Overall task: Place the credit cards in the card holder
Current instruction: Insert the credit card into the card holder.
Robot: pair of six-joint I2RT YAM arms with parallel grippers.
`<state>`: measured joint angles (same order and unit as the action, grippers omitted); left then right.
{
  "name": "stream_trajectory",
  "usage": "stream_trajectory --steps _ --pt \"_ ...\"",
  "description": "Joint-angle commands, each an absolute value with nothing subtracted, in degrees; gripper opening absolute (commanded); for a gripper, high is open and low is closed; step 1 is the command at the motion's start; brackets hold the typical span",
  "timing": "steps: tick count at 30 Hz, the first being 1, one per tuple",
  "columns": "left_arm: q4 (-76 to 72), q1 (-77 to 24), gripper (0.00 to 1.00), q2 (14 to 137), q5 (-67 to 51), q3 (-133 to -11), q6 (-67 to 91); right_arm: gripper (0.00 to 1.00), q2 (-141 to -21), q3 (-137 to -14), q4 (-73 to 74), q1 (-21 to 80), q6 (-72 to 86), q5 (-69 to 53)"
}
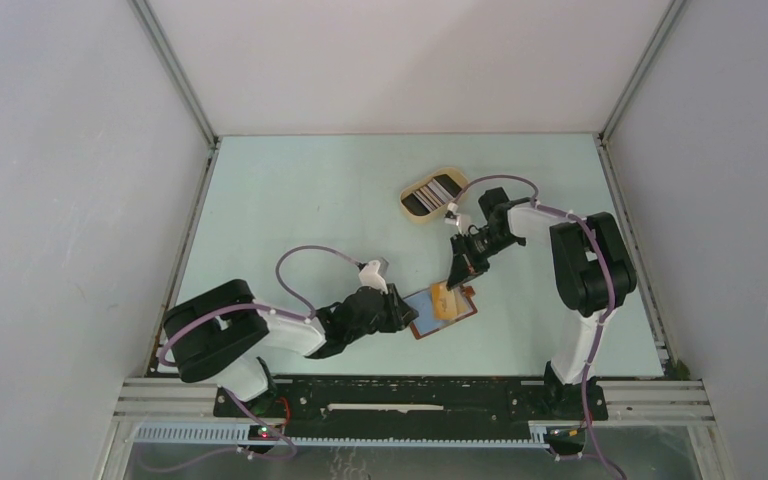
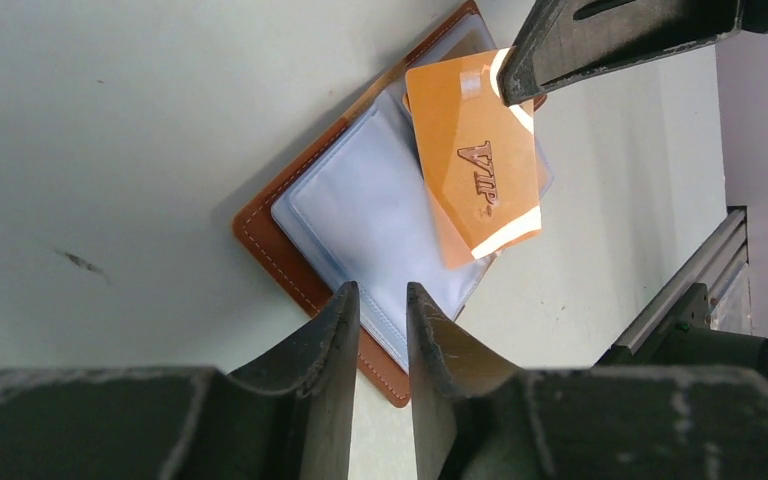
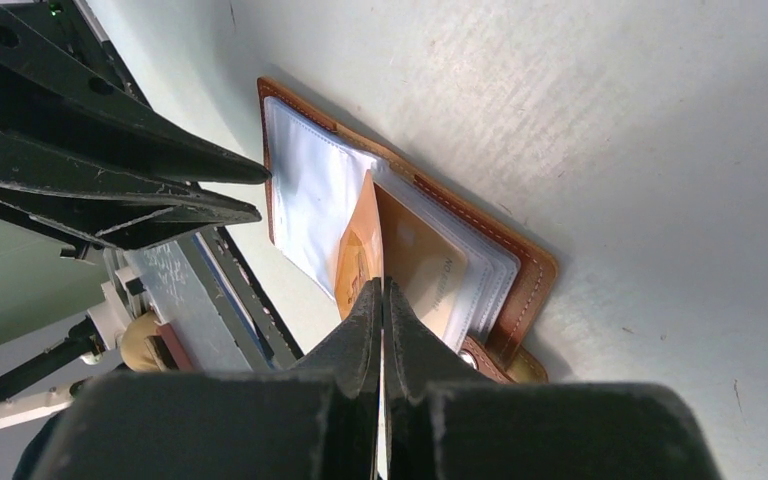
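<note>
Card holder: the card holder point(image 1: 428, 318) lies open on the worktop point(image 1: 290, 220), toward 6 o'clock from the middle, with its clear sleeves point(image 2: 380, 215) facing up.
Right fingers: the fingers of the right gripper point(image 3: 380, 295) are closed on the edge of an orange card point(image 2: 480, 180). The card leans on the sleeves and seems not yet inside a slot.
Left fingers: the fingers of the left gripper point(image 2: 383, 320) stand narrowly apart at the holder's 9 o'clock edge, holding nothing that I can see.
Progress: probably early. More credit cards point(image 1: 432, 193) lie in the beige tray point(image 1: 405, 200) at 12 o'clock from the holder.
Views: only the left wrist view shows the "VIP" print, and only the top view shows the tray.
</note>
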<state>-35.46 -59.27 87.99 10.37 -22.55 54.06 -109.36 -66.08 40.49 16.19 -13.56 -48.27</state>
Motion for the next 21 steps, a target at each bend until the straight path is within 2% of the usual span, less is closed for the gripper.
stream_trajectory --steps 1,10,21 --pt "-35.4 -59.9 0.28 88.4 12.2 -21.6 56.7 0.00 -107.4 -66.4 39.4 17.4 -14.8 -46.6" --pt "-27.9 -60.0 0.24 90.9 13.4 -25.7 56.4 0.00 -108.7 -67.1 40.7 18.3 -15.6 -46.1" --pt "-27.1 -60.1 0.21 91.4 13.8 -26.4 56.2 0.00 -109.5 -67.2 40.2 19.0 -13.8 -43.5"
